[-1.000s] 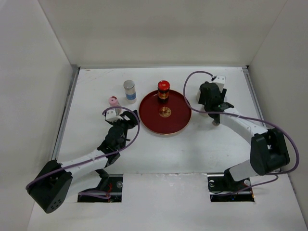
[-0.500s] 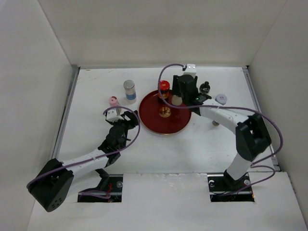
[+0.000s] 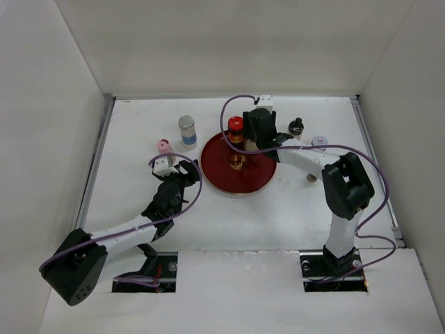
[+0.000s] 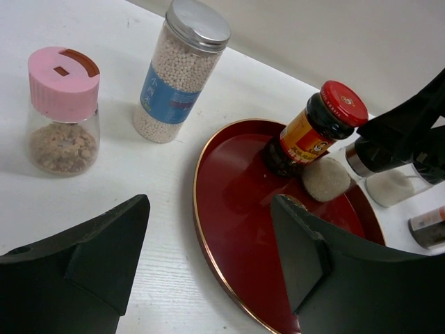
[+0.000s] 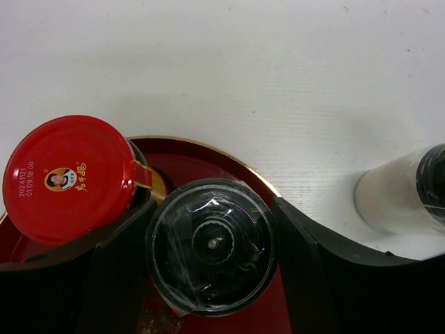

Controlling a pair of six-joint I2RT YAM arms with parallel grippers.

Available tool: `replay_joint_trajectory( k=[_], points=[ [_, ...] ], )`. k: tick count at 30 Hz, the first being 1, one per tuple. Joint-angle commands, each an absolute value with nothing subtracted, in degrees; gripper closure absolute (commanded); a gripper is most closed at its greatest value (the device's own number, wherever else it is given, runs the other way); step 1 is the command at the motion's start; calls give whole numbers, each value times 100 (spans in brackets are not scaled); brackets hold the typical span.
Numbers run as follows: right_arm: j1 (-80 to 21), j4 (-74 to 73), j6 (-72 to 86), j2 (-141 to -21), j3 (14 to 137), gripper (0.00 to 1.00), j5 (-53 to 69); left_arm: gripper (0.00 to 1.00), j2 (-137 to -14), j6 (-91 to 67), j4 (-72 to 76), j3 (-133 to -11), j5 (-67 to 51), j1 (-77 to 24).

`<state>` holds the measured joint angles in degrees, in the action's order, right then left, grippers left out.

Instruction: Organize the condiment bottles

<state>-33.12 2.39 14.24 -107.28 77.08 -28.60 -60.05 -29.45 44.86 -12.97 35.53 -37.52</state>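
Right now the right gripper [image 5: 208, 212] is clamped on a clear-topped grinder [image 5: 208, 257] over the far edge of the plate [image 5: 240, 174], just right of the red jar [image 5: 67, 177]. The left gripper [image 4: 208, 209] is spread wide and empty near the plate's left side.

Main risk, as I judge it: crowding. One finger of the right gripper sits in the narrow gap between grinder and red jar, so spreading the jaws could shove the jar and tip or slide it. The grinder is also close to the gold rim; if its base lands on the raised lip it could lean and fall when let go. The black-cap bottle [image 5: 410, 191] stands off the plate to the right, near enough that a sideways pull-out could clip it.

The other bottles are off the plate on the table [image 3: 278, 209]:
- pink shaker [image 4: 62, 108] on the left
- silver-cap bottle [image 4: 182, 73] just beyond it
- white-cap bottle [image 3: 318, 141] on the right, too small to read

Hard to make out:
- The grinder's base is hidden in the right wrist view, so I cannot tell if it is on the plate or hanging over it. The left wrist view shows only a pale round lower part beside the jar.
- In the top view the arm covers the grinder's top, but not its pale lower part.
- A red-striped thing at the right edge of the left wrist view is cut off — unclear what it is.
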Motion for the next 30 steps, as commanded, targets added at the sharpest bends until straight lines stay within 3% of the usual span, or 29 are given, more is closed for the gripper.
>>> replay_joint_trajectory(
  k=[1,5,8,13,23,30],
  points=[
    [-3318,747,1319,-10565,7814,41,-3040,31,-6038,-3023,4843,-1310,3516,-3722],
    [-3318,712,1266,-10459,7770,39,-3059,31,-6038,-3023,4843,-1310,3516,-3722],
    [-3318,686,1222,-10529,7787,21,-3041,31,-6038,-3023,4843,-1318,3516,-3722],
    [-3318,677,1274,-10346,7726,5,-2927,31,-6020,-3023,4843,-1310,3516,-3722],
    [-2466,765,1458,-9062,6821,2,-2777,31,-6012,-3023,4843,-1310,3516,-3722],
    [-1745,326,1564,-9465,6846,0,-2786,31,-6029,-3023,4852,-1318,3516,-3740]
  ],
)
